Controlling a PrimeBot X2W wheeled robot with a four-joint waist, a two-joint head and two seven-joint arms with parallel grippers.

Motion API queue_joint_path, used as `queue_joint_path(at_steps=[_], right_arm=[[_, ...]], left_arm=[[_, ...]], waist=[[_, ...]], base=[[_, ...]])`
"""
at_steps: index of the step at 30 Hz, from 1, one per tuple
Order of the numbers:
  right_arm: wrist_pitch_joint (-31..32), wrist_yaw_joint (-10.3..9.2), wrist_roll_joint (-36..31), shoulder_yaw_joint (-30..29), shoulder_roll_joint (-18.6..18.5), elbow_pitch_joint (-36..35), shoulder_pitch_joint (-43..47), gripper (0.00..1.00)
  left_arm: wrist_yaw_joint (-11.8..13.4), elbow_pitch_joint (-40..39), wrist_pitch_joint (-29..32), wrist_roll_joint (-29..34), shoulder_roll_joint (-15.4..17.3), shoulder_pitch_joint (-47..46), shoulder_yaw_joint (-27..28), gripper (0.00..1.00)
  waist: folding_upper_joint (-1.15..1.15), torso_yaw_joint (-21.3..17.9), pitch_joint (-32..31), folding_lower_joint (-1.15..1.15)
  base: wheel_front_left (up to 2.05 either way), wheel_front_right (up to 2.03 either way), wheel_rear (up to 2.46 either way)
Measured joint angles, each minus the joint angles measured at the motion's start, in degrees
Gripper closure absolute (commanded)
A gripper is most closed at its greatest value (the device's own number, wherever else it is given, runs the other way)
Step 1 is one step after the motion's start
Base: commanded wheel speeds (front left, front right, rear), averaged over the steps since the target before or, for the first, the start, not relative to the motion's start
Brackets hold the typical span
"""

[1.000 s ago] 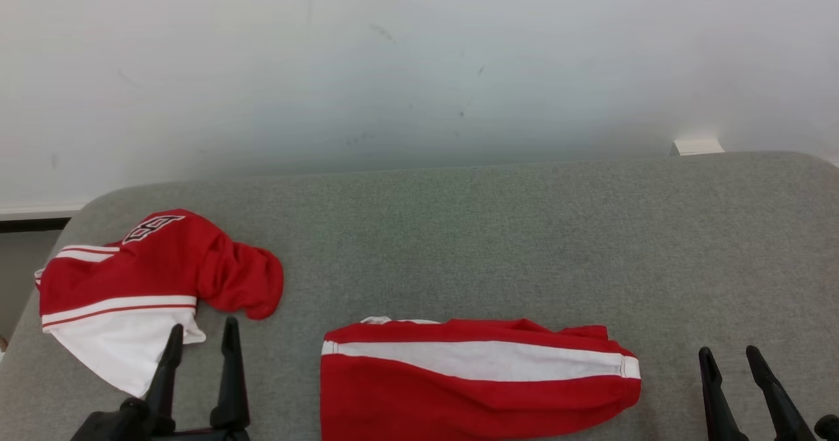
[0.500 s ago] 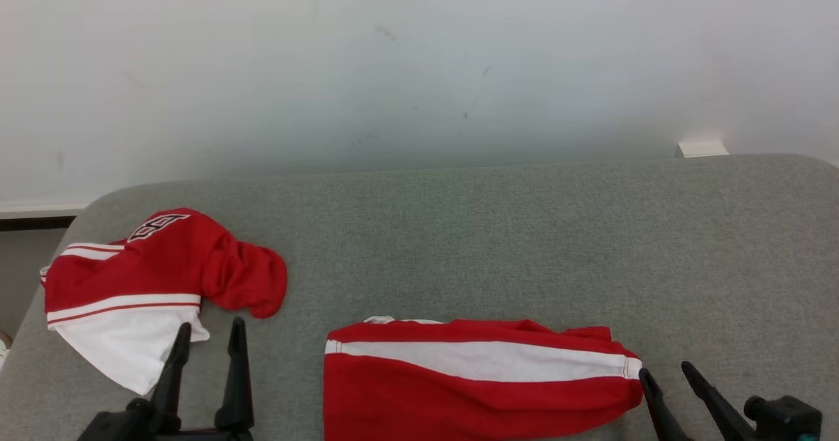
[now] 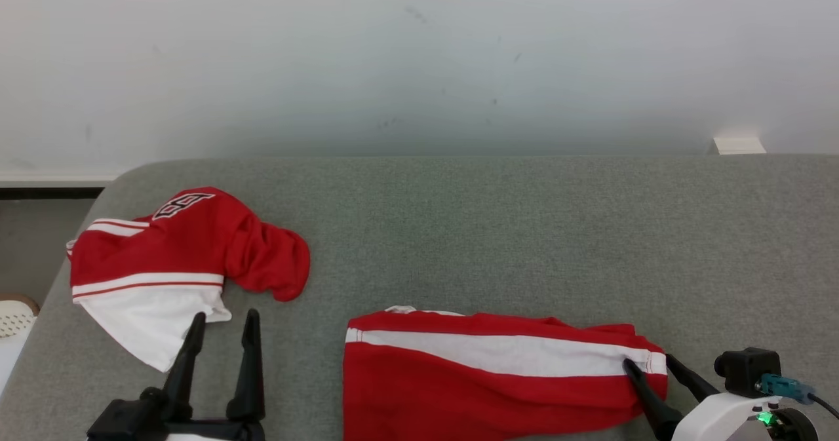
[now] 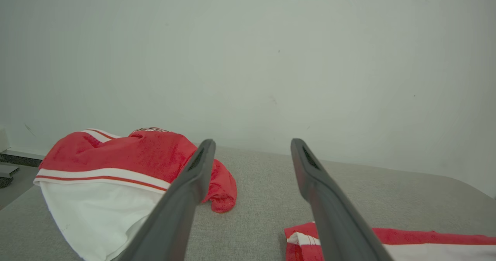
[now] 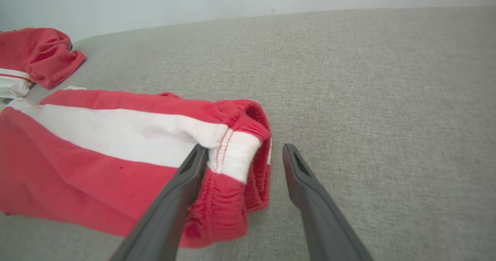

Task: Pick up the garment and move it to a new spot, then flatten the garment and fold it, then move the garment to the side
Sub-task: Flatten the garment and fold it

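Right gripper [image 3: 647,360], open, empty, straddles the folded garment's [image 3: 485,388] end at the padded surface's [image 3: 524,231] front edge; a deep bite should catch every layer.

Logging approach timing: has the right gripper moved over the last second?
Yes. The right gripper has closed in leftward on the folded garment: it stood clear of its right end, now its open fingers straddle that end.

The garment [image 3: 485,388] is lying on the pad [image 3: 524,231] right of a second garment [image 3: 183,251]; the right gripper [image 3: 647,360] is straddling its end.
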Motion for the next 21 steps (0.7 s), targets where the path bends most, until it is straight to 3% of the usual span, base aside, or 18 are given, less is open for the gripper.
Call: queue_joint_path(at_steps=[10,17,18,19,20,21], right_arm=[[2.40,0.00,5.93,3.33,0.33,11.48,-6.48,0.00],[8.51,0.07,11.37,5.08,0.81,17.22,-9.69,0.00],[8.78,0.03,11.81,5.38,0.77,17.35,-9.80,0.31],[8.94,0.01,12.23,5.78,0.70,17.48,-9.95,0.52],[9.20,0.00,12.72,6.25,0.60,17.53,-10.04,0.58],[9.28,0.00,13.30,6.79,0.52,17.47,-10.06,0.89]], left_arm=[[-0.40,0.51,0.00,-0.19,-0.01,-2.08,0.14,0.00],[-0.71,1.03,0.00,-0.18,-0.02,-2.24,0.32,0.00],[-0.71,1.05,0.00,-0.18,-0.02,-2.23,0.32,0.00],[-0.73,1.12,0.00,-0.18,-0.02,-2.21,0.34,0.00],[-0.73,1.14,0.00,-0.18,-0.02,-2.13,0.37,0.00],[-0.73,1.16,0.00,-0.18,-0.02,-2.03,0.44,0.00]], waist=[[0.00,3.03,3.04,0.00],[0.00,4.33,2.69,0.00],[0.00,4.38,2.54,0.00],[0.00,4.41,2.35,0.00],[0.00,4.41,2.12,0.00],[0.00,4.39,1.91,0.00]], base=[[0.00,0.00,0.00],[0.00,0.00,0.00],[0.00,0.00,0.00],[0.00,0.00,0.00],[0.00,0.00,0.00],[0.00,0.00,0.00]])
